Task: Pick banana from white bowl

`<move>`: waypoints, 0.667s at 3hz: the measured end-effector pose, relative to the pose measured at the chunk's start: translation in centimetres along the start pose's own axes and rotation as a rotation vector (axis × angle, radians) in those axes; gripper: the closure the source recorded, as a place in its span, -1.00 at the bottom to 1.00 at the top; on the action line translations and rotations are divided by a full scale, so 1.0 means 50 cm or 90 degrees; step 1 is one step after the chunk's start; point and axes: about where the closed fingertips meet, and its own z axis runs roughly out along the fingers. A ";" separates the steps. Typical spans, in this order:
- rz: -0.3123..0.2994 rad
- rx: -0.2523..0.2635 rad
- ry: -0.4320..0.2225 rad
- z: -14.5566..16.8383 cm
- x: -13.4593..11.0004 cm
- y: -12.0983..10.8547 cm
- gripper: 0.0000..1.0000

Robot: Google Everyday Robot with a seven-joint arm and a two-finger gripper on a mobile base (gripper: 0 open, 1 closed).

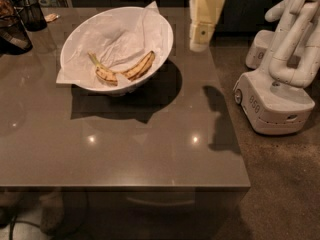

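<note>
Camera view: the end effector (pixel 201 40) hangs over the counter (pixel 150 154), just beside the white bowl (pixel 166 31) on its right in the picture. I cannot tell how far open it is, and it holds nothing that I can see. The banana (pixel 131 70) lies low in the bowl on the paper lining (pixel 115 38), picture-left of the end effector and below it. From the stem it dips down to the right, then bends up toward the right rim. That rim stands between them; the space above the bowl is open.

Grey table (pixel 125 154): white bowl (pixel 169 43), dark containers (pixel 31 14); jaws above
</note>
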 end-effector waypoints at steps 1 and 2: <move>-0.005 0.025 -0.018 -0.006 -0.024 -0.021 -1.00; -0.003 0.016 -0.042 0.026 -0.051 -0.047 -1.00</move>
